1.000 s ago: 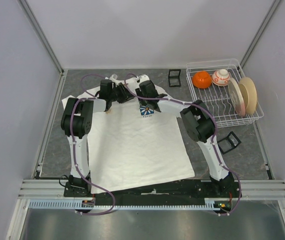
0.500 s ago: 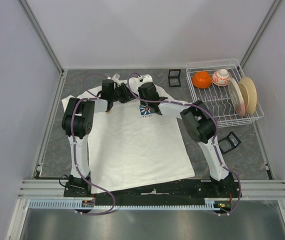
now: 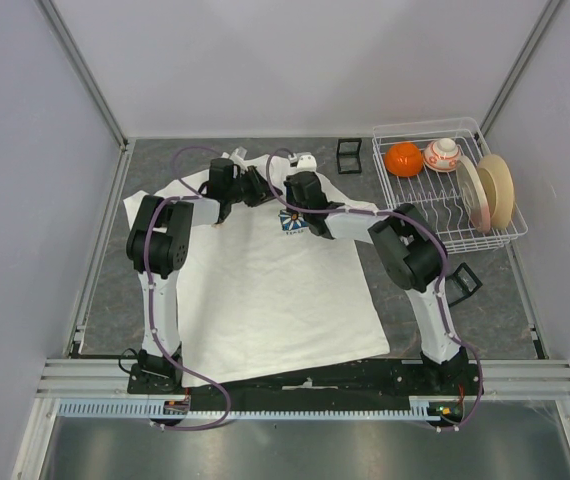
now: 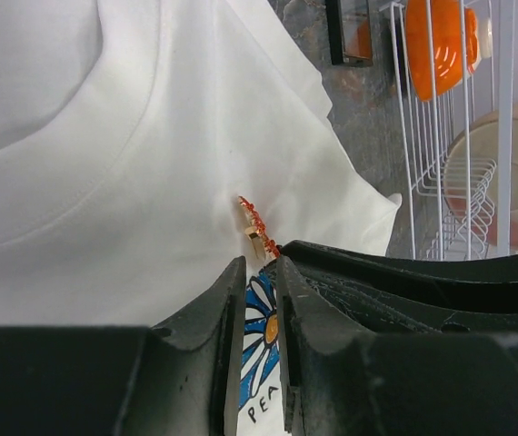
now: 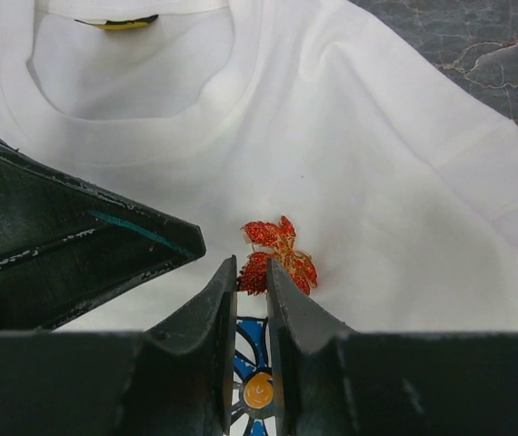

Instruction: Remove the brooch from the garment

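The red leafy brooch (image 5: 279,254) sits on the T-shirt (image 3: 275,290) between collar and flower print (image 4: 261,345), its long axis slanting in the right wrist view. The left wrist view shows it edge-on, with a gold pin, and "PEA" under the print. The right gripper (image 5: 252,271) jaws nip its lower leaf — the left gripper (image 4: 261,271) jaws are nearly pressed together beside it.

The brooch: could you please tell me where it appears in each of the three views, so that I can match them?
Top external: the brooch cannot be made out; that spot, just above the flower print, is covered.
Left wrist: brooch at centre, seen edge-on, just above the print.
Right wrist: at centre, red leaves facing the camera.
Shared landmark: the flower print, right below it.
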You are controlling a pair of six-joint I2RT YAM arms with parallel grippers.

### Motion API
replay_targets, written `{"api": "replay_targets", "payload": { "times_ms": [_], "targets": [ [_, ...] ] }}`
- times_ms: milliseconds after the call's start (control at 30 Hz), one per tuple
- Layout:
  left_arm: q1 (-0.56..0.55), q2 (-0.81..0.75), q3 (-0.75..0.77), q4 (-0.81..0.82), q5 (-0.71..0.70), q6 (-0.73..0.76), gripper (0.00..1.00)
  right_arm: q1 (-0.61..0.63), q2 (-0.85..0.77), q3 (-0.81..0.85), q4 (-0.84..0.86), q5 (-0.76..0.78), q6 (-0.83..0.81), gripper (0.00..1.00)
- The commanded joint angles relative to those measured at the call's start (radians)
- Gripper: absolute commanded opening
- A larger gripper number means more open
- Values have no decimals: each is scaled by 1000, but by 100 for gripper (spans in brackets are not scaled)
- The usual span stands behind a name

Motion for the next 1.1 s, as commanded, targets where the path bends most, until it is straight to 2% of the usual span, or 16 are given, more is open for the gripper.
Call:
{"api": "replay_targets", "payload": {
  "times_ms": [0,367,533,733,1067],
  "targets": [
    [-6,4,40,34,16,-1,26,-19,-61,-54,22,29,58,18],
    [-24,21,91,-22,30,39,31,-37,-101,-130,49,66,98,24],
    [-41,41,129,-68,36,59,34,-54,-118,-158,65,35,124,26],
    [-53,41,150,-114,19,90,33,-97,-123,-201,103,-29,185,16],
    [-82,52,236,-253,-8,196,28,-126,-127,-226,150,-88,200,10]
  ]
}}
